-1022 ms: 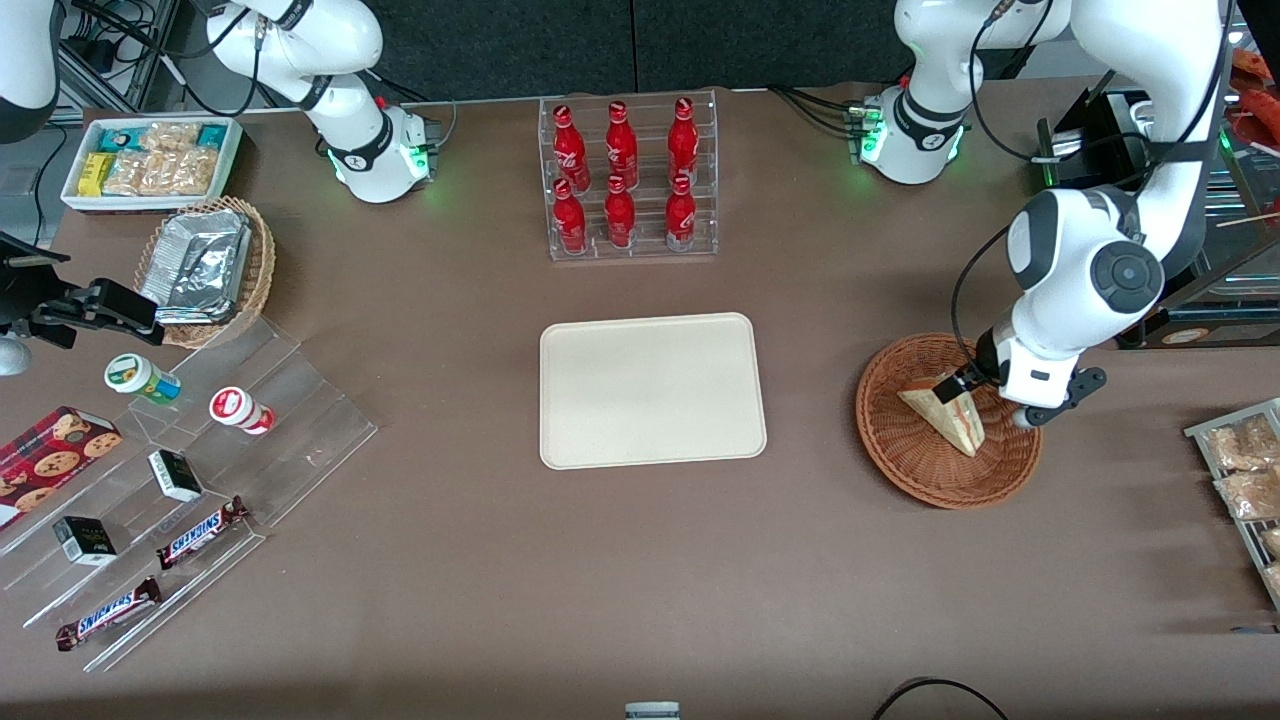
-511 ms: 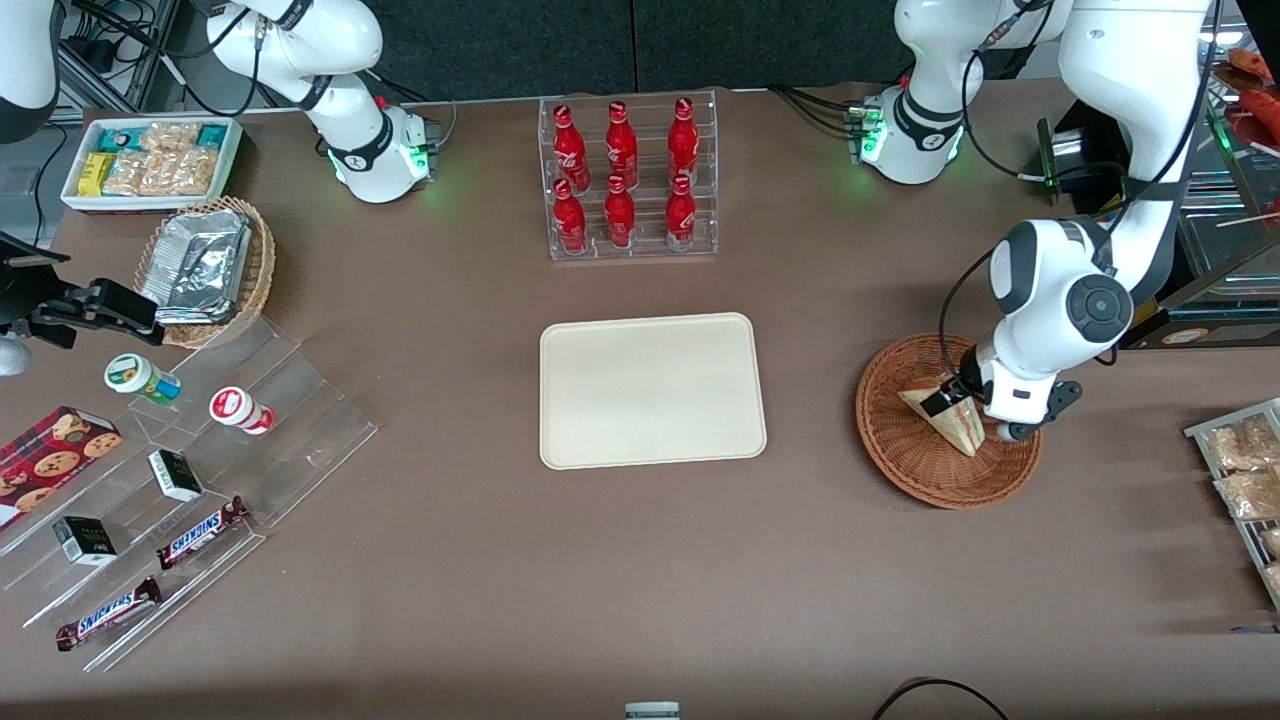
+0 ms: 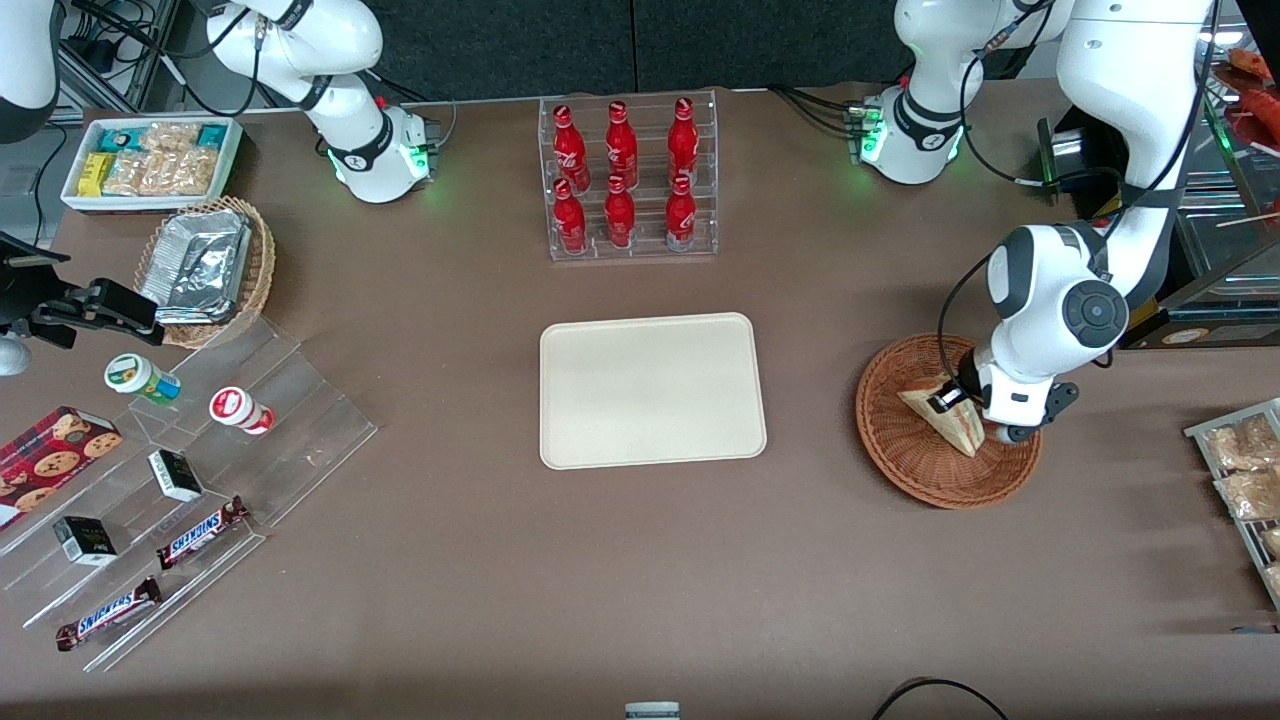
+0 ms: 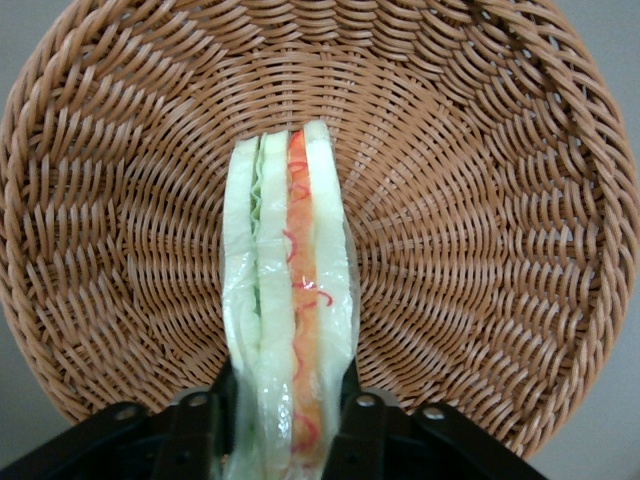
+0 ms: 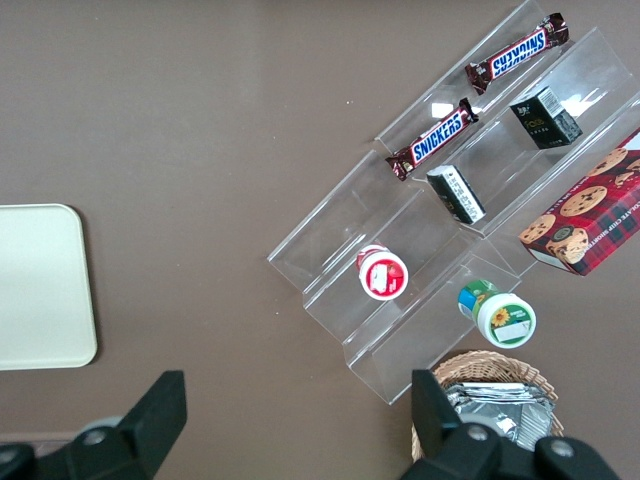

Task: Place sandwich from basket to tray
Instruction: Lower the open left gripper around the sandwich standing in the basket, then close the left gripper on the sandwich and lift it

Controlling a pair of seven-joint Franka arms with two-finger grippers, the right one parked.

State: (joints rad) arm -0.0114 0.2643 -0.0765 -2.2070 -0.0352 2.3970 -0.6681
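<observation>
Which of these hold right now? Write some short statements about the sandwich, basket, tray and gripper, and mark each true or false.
1. The sandwich sits in the basket. True.
2. The gripper is shut on the sandwich, one finger on each bread face. True.
3. The tray already holds a sandwich. False: the tray is bare.
4. The sandwich lies flat on one bread face. False: it stands on edge, its filling layers facing the wrist camera.
5. The basket is toward the working arm's end of the table from the tray. True.
6. The gripper hovers over the tray. False: it is down in the basket.
</observation>
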